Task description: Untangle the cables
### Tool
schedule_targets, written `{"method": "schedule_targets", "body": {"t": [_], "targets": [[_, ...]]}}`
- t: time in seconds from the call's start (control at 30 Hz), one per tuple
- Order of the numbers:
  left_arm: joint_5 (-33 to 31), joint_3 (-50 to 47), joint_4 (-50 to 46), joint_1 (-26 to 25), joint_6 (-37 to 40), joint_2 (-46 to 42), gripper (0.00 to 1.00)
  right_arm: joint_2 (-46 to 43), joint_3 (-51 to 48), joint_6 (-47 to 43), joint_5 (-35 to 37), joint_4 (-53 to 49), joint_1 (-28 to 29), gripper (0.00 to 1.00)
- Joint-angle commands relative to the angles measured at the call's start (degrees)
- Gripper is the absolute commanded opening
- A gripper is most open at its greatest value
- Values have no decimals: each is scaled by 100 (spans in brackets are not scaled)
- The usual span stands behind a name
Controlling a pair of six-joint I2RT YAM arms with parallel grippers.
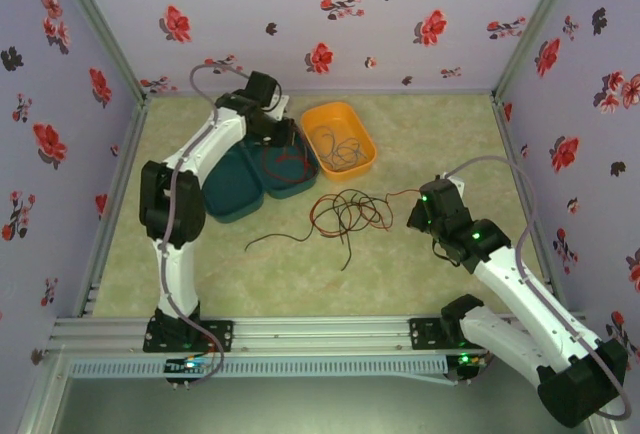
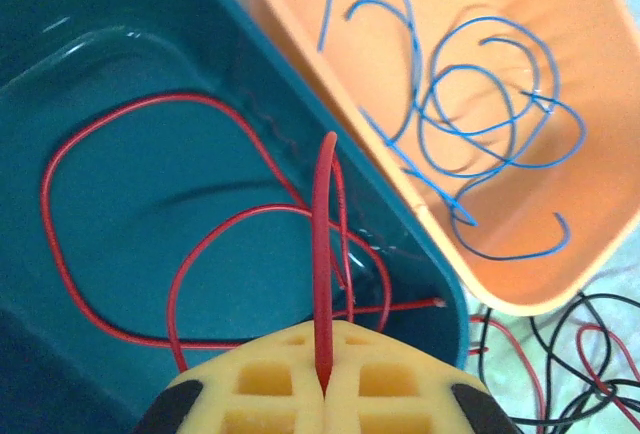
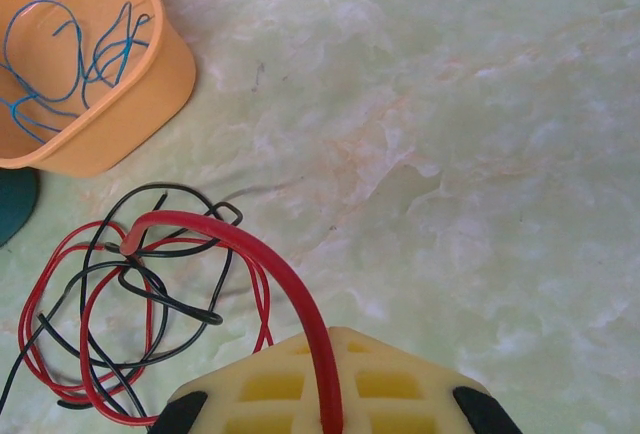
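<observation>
The red and black cables (image 1: 345, 216) lay knotted on the bench (image 1: 300, 274) between the arms. Blue cables (image 2: 480, 124) sat in the orange tray (image 2: 520, 299) and loose red cables (image 2: 150, 98) in the teal tray (image 2: 450, 324). The left gripper (image 2: 322, 386), closed on a red strand (image 2: 322, 254), hung over the teal tray, seemingly about to drop it there. The right gripper (image 3: 328, 404) pinched another red strand (image 3: 270, 254) running into the knot. It probably next needed a slow pull away to draw it free.
</observation>
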Motion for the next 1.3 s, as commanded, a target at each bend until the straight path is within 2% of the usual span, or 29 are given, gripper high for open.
{"method": "schedule_targets", "body": {"t": [0.0,0.1,0.2,0.33,0.4,0.53,0.9,1.1,1.27], "targets": [[244,323,-536,48,191,533,0,34,195,-109,-46,52,-28,0],[120,610,-641,74,215,852,0,103,256,-159,-59,26,-33,0],[-330,1147,-1015,71,320,1251,0,182,302,-186,-119,40,-32,0],[-989,1840,-1399,62,494,1735,14,210,338,-203,-194,63,-32,0],[-1306,2255,-1680,-11,639,1956,24,200,359,-207,-191,18,-28,0],[-1837,2585,-1891,-180,817,2038,40,198,433,-250,-185,-87,-23,0],[-2414,1805,-1463,-432,649,807,77,93,714,-417,-195,-446,-15,4],[-2395,1187,-1140,-659,649,-23,99,-79,886,-472,-227,-587,3,0],[-2259,689,-1017,-977,776,-618,100,-188,1169,-729,-393,-671,34,0]]}}
